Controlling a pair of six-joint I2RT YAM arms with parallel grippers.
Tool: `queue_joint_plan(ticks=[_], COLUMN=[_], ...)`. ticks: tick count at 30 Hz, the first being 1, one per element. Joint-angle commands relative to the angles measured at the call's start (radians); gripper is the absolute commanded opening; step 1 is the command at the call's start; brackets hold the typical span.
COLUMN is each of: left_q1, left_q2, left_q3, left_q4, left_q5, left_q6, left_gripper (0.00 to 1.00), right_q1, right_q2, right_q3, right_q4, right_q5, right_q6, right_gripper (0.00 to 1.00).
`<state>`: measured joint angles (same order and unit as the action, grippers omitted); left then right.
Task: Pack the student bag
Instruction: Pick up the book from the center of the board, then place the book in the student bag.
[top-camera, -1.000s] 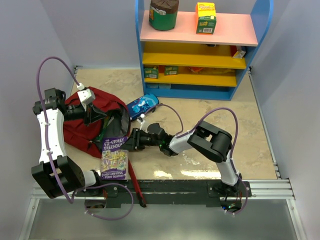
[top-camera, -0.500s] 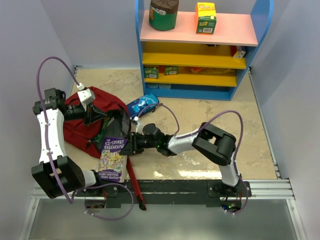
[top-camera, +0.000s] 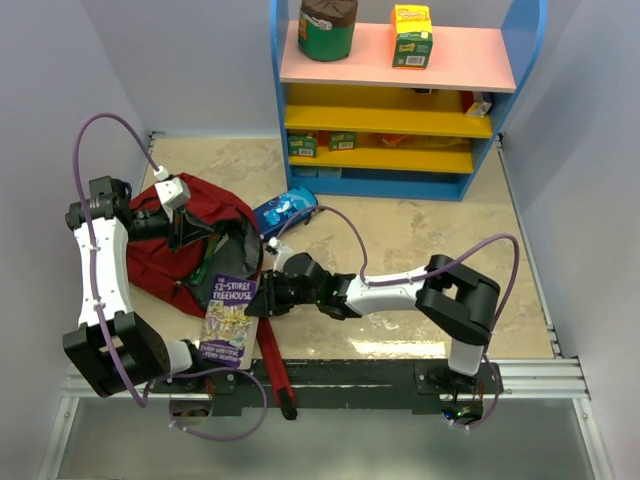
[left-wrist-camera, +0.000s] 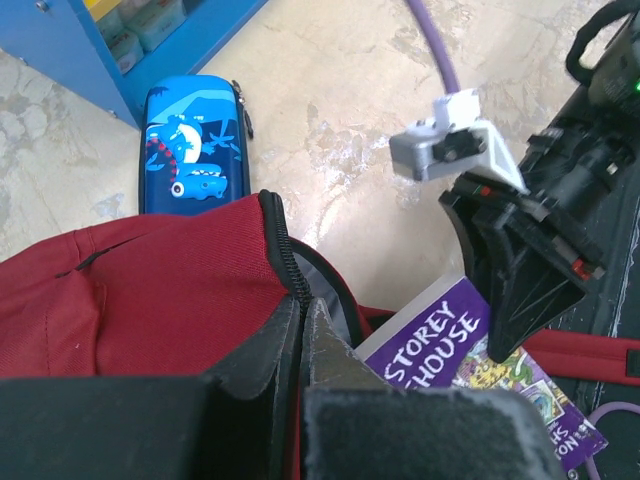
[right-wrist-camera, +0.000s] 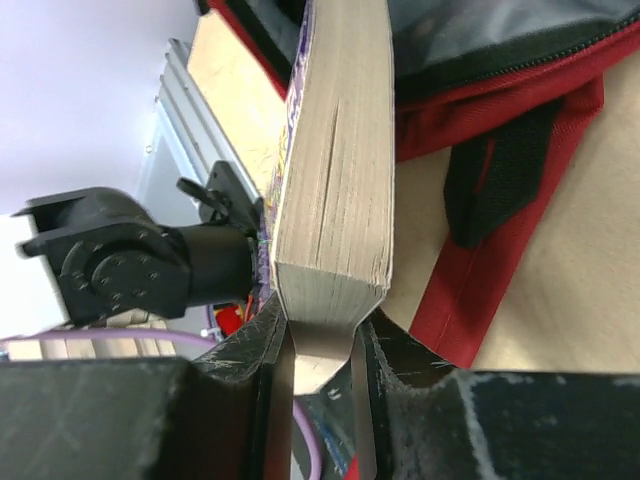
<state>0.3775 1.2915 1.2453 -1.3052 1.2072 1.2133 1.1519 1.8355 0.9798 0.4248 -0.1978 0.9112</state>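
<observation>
Dark red fabric on the left side of the table (top-camera: 430, 230), that's your student bag (top-camera: 150, 272), lying flat with its mouth open toward the middle. Your left gripper (top-camera: 190, 232) is pinched tight on the zippered rim of that opening, fingers closed on the cloth. Your right gripper (right-wrist-camera: 320, 320) is clamped on the purple book (top-camera: 228, 318) by its page edge, and the book's top end sits at the bag's mouth. The blue pencil case (top-camera: 284, 210) lies just beside the bag, on the side toward the shelf unit (top-camera: 400, 100).
</observation>
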Motion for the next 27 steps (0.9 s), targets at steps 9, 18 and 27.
queue_joint_plan(ticks=[9, 18, 27], left_q1=[0.001, 0.000, 0.001], left_q2=[-0.029, -0.038, -0.028], left_q3=[0.040, 0.045, 0.045], left_q4=[-0.011, -0.011, -0.009], left_q5=[0.080, 0.071, 0.077], left_q6=[-0.028, -0.031, -0.026], left_gripper=[0.00, 0.00, 0.00], right_q1=[-0.277, -0.370, -0.386], right_q2=[0.060, 0.418, 0.465], right_q3=[0.138, 0.368, 0.381], right_q4=[0.259, 0.827, 1.135], right_q5=[-0.287, -0.624, -0.730], right_q6=[0.018, 0.465, 0.719], right_gripper=[0.00, 0.00, 0.00])
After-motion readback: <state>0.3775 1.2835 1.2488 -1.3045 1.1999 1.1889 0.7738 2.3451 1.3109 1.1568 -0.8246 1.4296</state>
